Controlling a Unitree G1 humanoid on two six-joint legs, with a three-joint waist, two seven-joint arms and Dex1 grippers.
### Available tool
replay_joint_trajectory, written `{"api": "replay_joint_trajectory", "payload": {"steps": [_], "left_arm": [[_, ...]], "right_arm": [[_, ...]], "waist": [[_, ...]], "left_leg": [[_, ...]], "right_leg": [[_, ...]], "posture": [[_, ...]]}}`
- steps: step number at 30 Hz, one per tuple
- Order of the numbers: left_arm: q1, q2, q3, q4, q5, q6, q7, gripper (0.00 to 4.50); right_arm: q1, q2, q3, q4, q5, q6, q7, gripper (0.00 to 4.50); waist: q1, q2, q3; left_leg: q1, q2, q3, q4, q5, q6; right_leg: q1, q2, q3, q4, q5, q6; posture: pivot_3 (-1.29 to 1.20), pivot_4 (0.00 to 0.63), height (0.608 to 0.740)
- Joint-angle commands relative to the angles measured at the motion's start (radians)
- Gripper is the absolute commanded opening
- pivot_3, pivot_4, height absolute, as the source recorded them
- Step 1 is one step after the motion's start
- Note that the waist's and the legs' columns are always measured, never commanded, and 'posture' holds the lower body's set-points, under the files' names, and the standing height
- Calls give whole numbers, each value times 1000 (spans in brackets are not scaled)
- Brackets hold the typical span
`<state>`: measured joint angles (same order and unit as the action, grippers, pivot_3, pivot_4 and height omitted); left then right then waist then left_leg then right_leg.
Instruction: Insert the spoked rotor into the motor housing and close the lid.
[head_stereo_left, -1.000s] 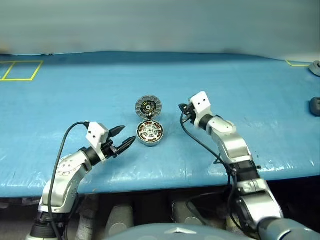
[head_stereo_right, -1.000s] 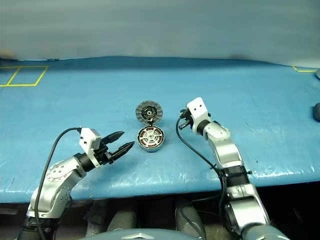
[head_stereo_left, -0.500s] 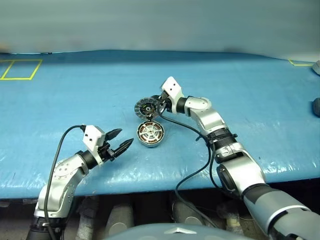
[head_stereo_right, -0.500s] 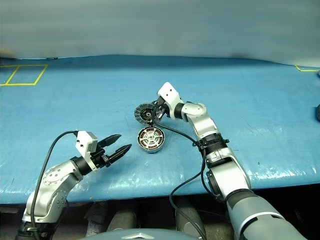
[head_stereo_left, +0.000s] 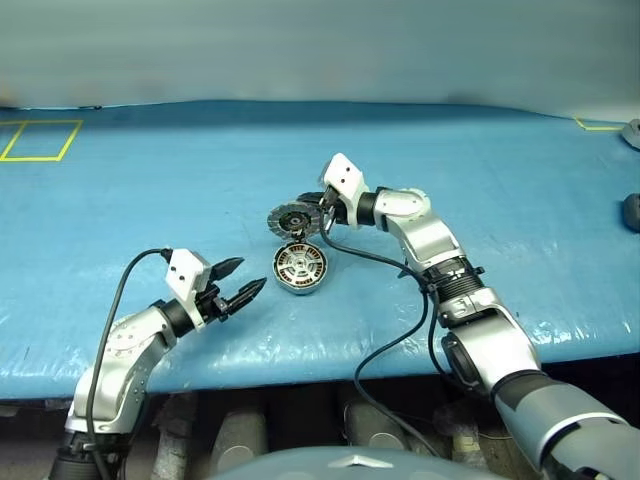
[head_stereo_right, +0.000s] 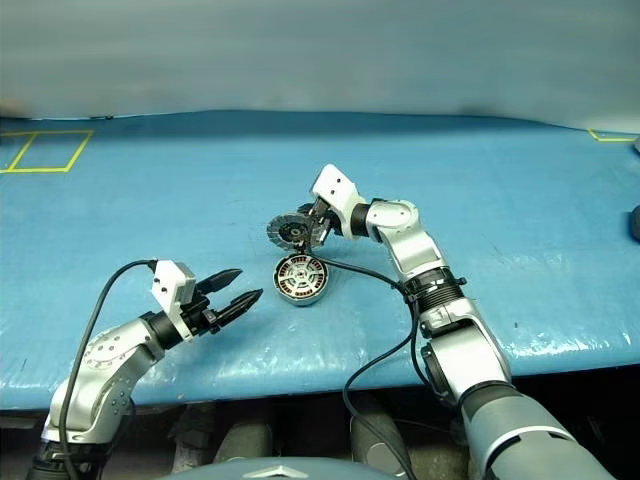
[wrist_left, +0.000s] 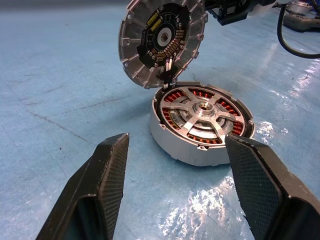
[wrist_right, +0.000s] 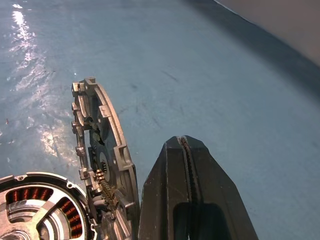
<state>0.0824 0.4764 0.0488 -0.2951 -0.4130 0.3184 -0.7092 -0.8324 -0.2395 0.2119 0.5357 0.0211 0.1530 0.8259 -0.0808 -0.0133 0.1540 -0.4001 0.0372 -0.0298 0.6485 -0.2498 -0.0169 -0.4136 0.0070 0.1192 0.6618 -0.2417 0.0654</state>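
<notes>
The motor housing sits on the blue table, with copper windings showing under the spoked rotor that lies inside it. The lid stands tilted up on its hinge at the housing's far side, its segmented inner face toward me. My right gripper is shut with nothing in it. Its tip is close behind the lid's outer face, and I cannot tell whether they touch. My left gripper hangs open a little to the left of the housing, pointing at it with nothing between its fingers.
A yellow tape square marks the far left of the table. A dark object and a grey one lie at the right edge. The right arm's cable trails across the table to the right of the housing.
My right arm swung left, up to the lid's far side. The lid went from leaning back open to tipped further toward the housing. The left gripper stayed put and open.
</notes>
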Motion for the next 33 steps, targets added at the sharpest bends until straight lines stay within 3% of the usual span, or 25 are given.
{"api": "replay_joint_trajectory", "payload": {"steps": [1,10,15,20,25,33], "left_arm": [[-16,11,3,-41,-21,-5,-24,3307],[-18,6,-65,-29,50,-99,-75,3307],[51,-100,-67,32,173,-282,66,3307],[130,-167,-87,32,204,-358,115,3307],[191,-219,-101,39,180,-386,131,3307],[186,-206,-88,24,154,-362,110,3307]], "right_arm": [[33,-14,-25,-74,27,0,12,36],[72,1,-13,-121,21,27,-5,36],[87,8,-9,-141,15,37,-20,36],[118,7,13,-171,-3,31,-31,36],[151,31,24,-218,6,39,-37,36],[143,20,53,-241,3,51,11,36]], "waist": [[1,0,0],[-2,0,0],[0,0,0],[4,0,0],[3,0,0],[2,0,0]], "left_leg": [[0,0,0,0,0,0],[0,0,0,0,0,0],[0,0,0,0,0,0],[0,0,0,0,0,0],[0,0,1,1,0,0],[1,0,1,1,0,0]], "right_leg": [[0,0,0,0,0,0],[0,0,0,0,0,0],[0,0,0,0,0,0],[0,-1,0,0,0,0],[0,0,1,0,0,0],[1,1,1,0,0,0]], "posture": [[0,150,740],[0,150,740],[0,150,740],[0,150,740],[0,150,740],[0,150,740]]}}
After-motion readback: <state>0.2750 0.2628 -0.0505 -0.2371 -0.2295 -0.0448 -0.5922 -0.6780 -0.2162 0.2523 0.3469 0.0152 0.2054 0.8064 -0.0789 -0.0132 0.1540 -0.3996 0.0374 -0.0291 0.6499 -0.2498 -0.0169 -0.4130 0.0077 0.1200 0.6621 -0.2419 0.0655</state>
